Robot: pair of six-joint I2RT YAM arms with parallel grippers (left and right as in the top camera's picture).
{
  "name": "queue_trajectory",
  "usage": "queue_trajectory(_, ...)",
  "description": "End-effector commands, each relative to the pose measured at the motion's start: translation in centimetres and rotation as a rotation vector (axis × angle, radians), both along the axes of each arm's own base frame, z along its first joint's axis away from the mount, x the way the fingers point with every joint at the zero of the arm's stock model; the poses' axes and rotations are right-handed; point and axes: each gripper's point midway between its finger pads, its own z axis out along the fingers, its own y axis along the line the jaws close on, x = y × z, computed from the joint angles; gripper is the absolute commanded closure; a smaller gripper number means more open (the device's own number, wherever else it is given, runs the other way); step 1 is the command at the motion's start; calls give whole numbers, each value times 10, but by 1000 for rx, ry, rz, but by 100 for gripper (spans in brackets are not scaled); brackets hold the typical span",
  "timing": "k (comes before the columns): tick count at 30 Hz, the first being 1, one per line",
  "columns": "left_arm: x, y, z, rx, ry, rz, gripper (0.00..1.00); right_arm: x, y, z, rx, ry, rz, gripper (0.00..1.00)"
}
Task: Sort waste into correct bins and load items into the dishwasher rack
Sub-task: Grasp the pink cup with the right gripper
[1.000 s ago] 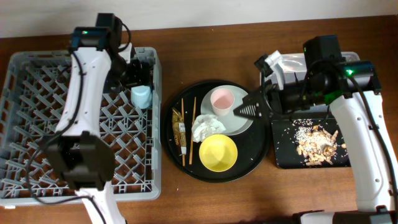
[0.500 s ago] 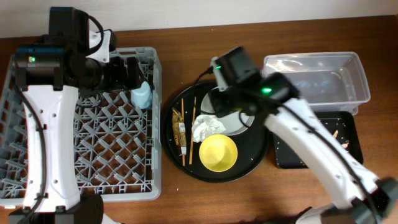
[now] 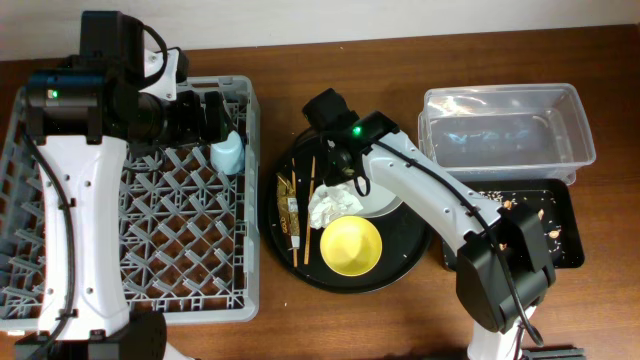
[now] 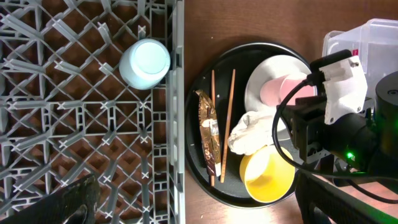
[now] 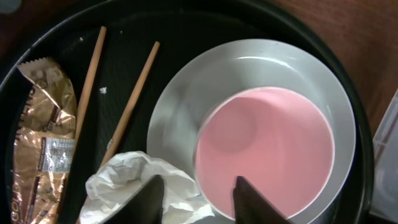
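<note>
**Right pincer straddles the pink cup's rim**

In the lower middle of the wrist view, the right gripper point(image 5: 199, 198) hangs over the pink cup point(image 5: 264, 152), which stands on the plate point(image 5: 186, 106). Its fingers sit either side of the cup wall, apparently for a rim pinch, but I cannot tell whether they bite. The left gripper point(image 3: 220, 118), spread and empty, hovers by the blue cup point(image 3: 228, 153) in the rack point(image 3: 60, 250), upper left.

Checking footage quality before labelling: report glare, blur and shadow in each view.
Overhead: even light, sharp, pale sheen on the clear tub. Left wrist: dishwasher rack and blue cup crisp, bottom corners dark and blurred. Right wrist: pink cup in focus, gold wrapper glinting, bottom edge shadowed.
</note>
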Motion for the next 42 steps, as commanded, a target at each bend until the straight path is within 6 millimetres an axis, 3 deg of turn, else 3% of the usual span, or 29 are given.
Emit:
queue_trajectory(1, 1, -1, 0, -5, -2, -13, 1, 2, -2, -2, -18, -9, -12, 71)
queue_trajectory(7, 1, -1, 0, -5, -2, -13, 1, 2, -3, -18, -37, 20, -12, 73)
queue_trajectory(17, 1, -1, 0, -5, -2, -13, 1, 2, -3, -21, -41, 25, -12, 81)
queue_trajectory(30, 1, -1, 0, -5, -2, -13, 1, -3, -5, -26, -55, 46, -12, 81)
queue_trajectory(36, 1, -1, 0, -5, -2, -13, 1, -7, -13, -37, -85, 51, -17, 81)
queue_trajectory(42, 1, -1, 0, -5, -2, -13, 1, -5, -17, -30, -112, 41, -21, 88)
